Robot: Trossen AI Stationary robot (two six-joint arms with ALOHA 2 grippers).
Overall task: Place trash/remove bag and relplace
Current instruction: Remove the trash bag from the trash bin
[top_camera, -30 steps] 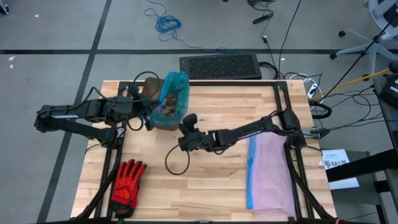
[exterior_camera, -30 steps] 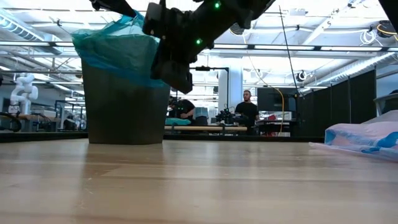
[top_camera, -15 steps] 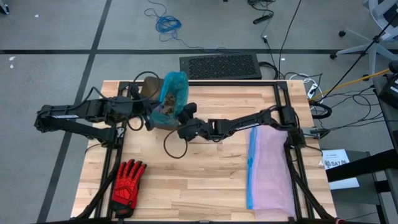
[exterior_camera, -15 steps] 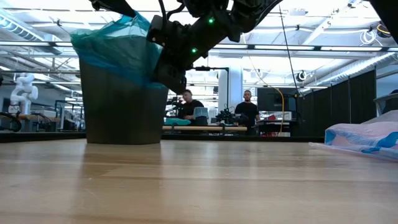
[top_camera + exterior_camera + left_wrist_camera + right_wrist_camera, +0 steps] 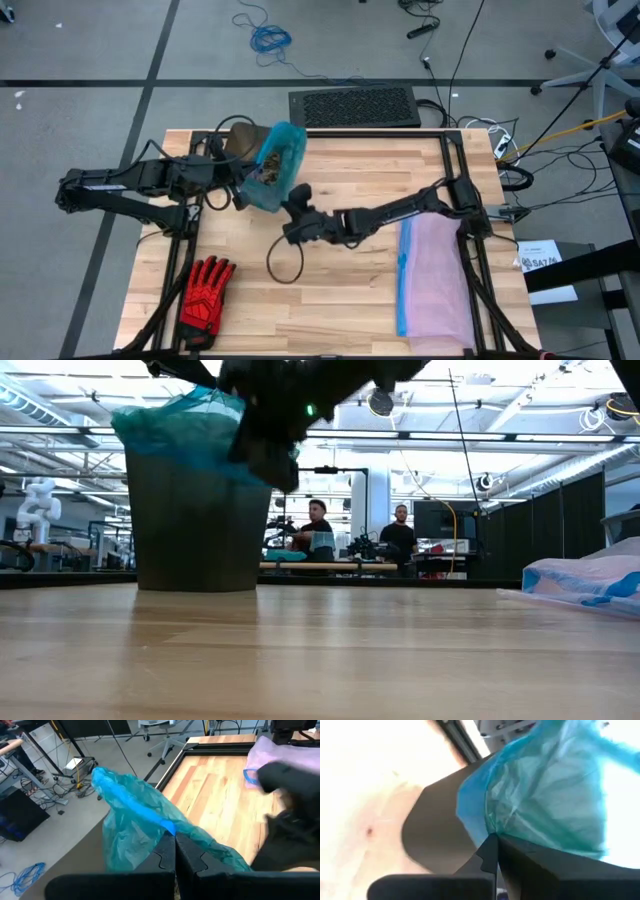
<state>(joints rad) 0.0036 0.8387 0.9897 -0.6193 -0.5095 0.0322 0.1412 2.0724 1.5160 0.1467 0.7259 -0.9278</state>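
where bag (image 5: 281, 150) hides trash, apparently pinched

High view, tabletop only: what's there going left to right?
Red-and-black glove → bin lined with the teal-green bag → right gripper, jaws shut at the bag's rim → pale lilac bag with blue rim.

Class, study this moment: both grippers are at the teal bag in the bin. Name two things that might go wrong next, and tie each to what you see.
1. Both the left gripper and the right gripper are shut on the thin teal bag; pulling apart might tear it.
2. The bag holds trash; lifting it unevenly might spill lumps onto the table, or drag the dark bin along.
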